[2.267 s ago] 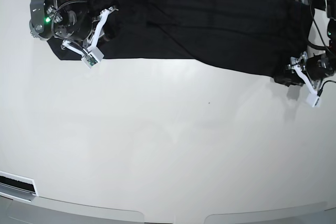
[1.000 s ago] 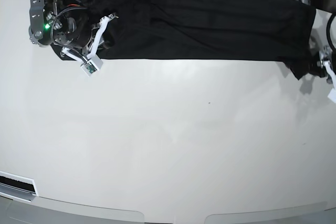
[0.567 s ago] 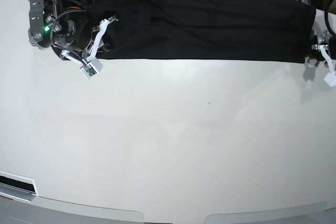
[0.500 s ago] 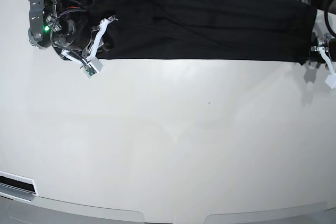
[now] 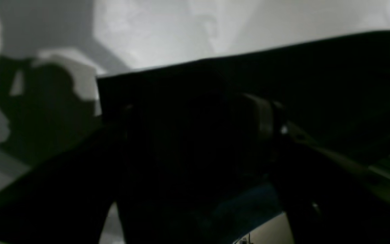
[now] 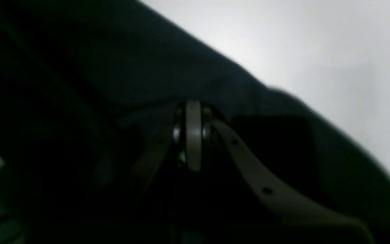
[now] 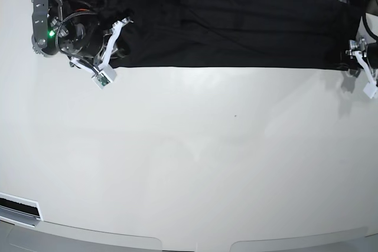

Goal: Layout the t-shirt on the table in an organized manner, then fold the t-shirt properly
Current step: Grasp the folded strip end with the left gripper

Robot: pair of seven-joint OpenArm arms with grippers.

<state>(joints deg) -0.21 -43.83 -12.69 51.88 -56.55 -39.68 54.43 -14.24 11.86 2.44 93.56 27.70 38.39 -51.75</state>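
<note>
T-shirt (image 7: 230, 25) soft, limp, light; stretched along tabletop (image 7: 189, 163) far edge. Right claw (image 6: 190, 135) pinched shut on hem corner. Left claw (image 7: 361, 69) opening. Regrip hem corners.

The t-shirt (image 7: 236, 25), sagging toward lower right earlier, now lies stretched with a straight lower hem, the left gripper (image 7: 358, 63) shifted to the upper right edge.

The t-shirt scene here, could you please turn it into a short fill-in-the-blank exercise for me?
1. The t-shirt is plain ____ in colour.
2. It lies on a glossy ____ table.
3. In the base view, the shirt stretches along the table's ____ edge.

Missing words: black; white; far
</note>
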